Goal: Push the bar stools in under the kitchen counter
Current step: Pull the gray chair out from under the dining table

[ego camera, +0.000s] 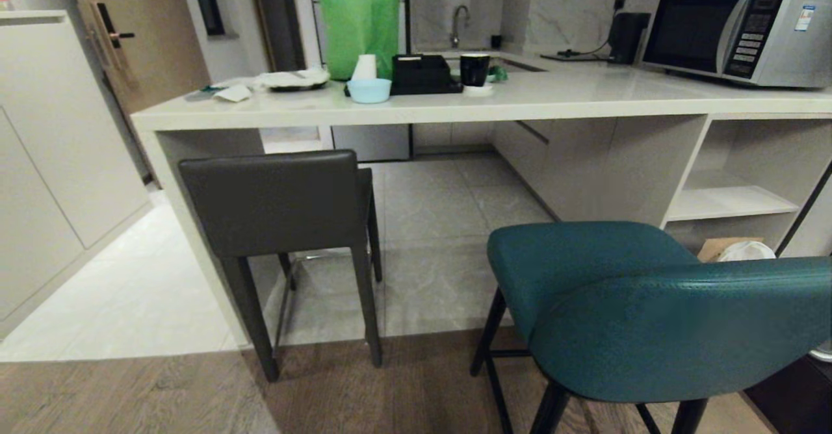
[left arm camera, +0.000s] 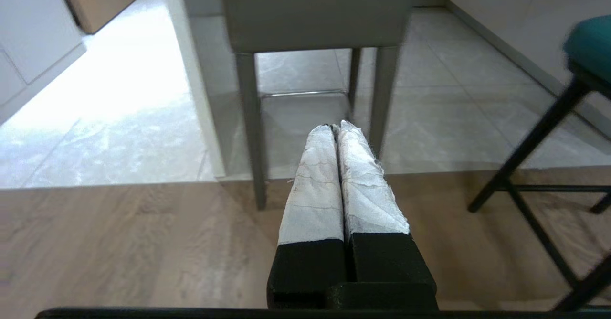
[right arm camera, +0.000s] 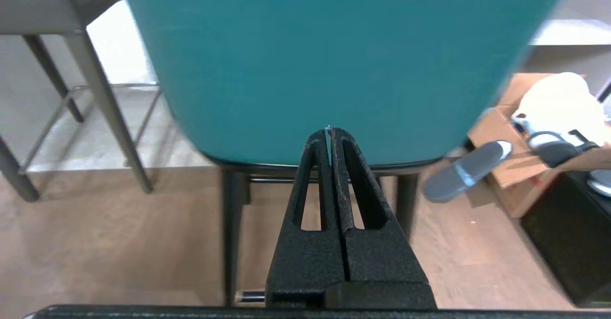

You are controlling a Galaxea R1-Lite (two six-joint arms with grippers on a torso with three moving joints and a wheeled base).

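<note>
I'm facing the long off-white speckled stone kitchen counter [ego camera: 520, 99], its thick edge running across my head view with a slab end panel on the left and open white shelving on the right; the gap beneath it is where both seats belong. The teal padded bar stool with the curved back and thin black legs [ego camera: 650, 304] stands nearest me on the right, out on the wood floor and well short of the counter, so I judge it needs the longer push. The dark grey leather bar stool with the square back and angular legs [ego camera: 279, 203] sits on the left, its back just at the counter's edge beside the end panel, its rear legs on the wood; it looks nearly tucked in.

Neither arm shows in the head view. My right gripper [right arm camera: 329, 130] points at the teal back, near it, jaws clenched on nothing, a blunt end suited to shoving. My left gripper [left arm camera: 336, 127], cloth-wrapped, is likewise pressed closed and empty, aimed toward the grey stool's legs.
</note>
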